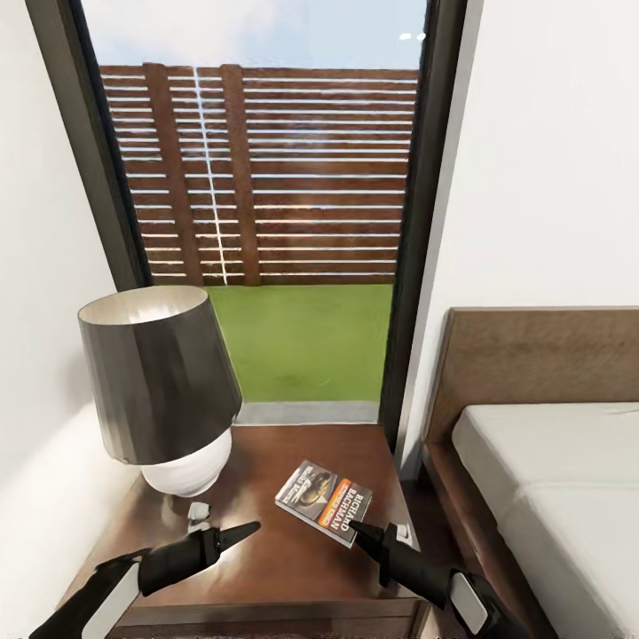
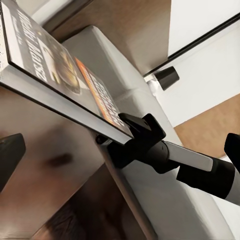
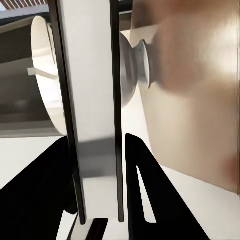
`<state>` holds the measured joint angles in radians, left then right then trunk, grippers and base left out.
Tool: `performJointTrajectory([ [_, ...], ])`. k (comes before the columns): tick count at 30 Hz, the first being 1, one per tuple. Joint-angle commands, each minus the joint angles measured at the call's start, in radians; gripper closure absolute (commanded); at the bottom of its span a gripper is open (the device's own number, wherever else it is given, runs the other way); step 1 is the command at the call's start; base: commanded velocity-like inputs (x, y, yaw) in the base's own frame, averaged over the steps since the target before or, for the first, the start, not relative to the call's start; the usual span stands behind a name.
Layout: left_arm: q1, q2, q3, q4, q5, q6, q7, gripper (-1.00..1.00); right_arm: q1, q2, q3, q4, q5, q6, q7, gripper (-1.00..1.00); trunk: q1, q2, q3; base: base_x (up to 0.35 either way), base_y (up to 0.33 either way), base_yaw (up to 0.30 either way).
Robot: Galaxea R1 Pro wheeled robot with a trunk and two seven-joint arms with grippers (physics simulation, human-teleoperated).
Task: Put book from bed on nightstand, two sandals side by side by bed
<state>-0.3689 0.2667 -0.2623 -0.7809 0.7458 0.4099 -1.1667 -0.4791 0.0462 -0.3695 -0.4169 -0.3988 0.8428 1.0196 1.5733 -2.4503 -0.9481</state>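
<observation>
Right end effector point(image 1: 358, 530) pinches the book point(image 1: 325, 500) at its near corner, the two dark fingers point(image 3: 150, 200) closed on either side of the book's thin page edge in the right wrist view. The book is held tilted above the nightstand point(image 1: 266, 461), cover up, with its orange band and white lettering facing the camera, and is over the right half of the glossy brown worktop, close to the front edge. In the left wrist view the book point(image 2: 55, 65) shows from low and to the side, its cover up, and the right end effector point(image 2: 142, 131) grips its corner.

Left end effector point(image 1: 241, 531) hovers low over the nightstand's front left part, its pointed fingers wide open and gripping nothing, well apart from the book. Just beside it, behind the fingers, a small white part of the left arm shows.

At the back left of the nightstand stands a lamp point(image 1: 160, 390) with a dark tapered shade and a rounded white base. To the right is the bed point(image 1: 550, 479), with its dark wood headboard and light grey mattress. Behind the nightstand a tall dark-framed window point(image 1: 266, 195) shows green grass and a slatted wooden fence.
</observation>
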Motion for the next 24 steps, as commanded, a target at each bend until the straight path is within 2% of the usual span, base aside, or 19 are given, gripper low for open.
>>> performJointTrajectory([
  [1,-0.001,0.001,-0.005,0.000,0.010,0.010,0.000,-1.00,0.000,0.001,-0.005,0.000,0.000,0.005,0.002,1.00,0.004,-0.008,-0.004,0.000,0.000,0.000],
  [13,0.000,-0.005,-0.005,-0.002,0.012,0.011,-0.011,-1.00,0.000,0.001,-0.005,0.000,0.003,0.005,0.001,1.00,0.008,-0.015,-0.007,0.000,0.000,0.000],
  [15,0.000,-0.020,-0.005,-0.007,0.013,0.012,-0.015,-1.00,0.000,0.001,-0.005,0.000,0.004,0.005,0.001,1.00,0.008,-0.015,-0.007,0.000,0.000,0.000],
  [20,0.000,-0.079,-0.003,-0.022,0.012,0.017,-0.019,-1.00,0.000,0.000,-0.005,0.000,0.004,0.005,0.000,1.00,0.008,-0.015,-0.007,0.000,0.000,0.000],
  [22,0.000,-0.095,-0.002,-0.055,0.013,0.019,-0.019,-1.00,0.000,0.000,-0.005,0.000,0.004,0.005,0.000,1.00,0.008,-0.015,-0.007,0.000,0.000,0.000],
  [24,0.000,-0.101,-0.002,-0.078,0.014,0.021,-0.019,-1.00,-0.001,0.001,-0.005,0.001,0.004,0.005,0.000,1.00,0.008,-0.015,-0.007,0.000,0.000,0.000],
])
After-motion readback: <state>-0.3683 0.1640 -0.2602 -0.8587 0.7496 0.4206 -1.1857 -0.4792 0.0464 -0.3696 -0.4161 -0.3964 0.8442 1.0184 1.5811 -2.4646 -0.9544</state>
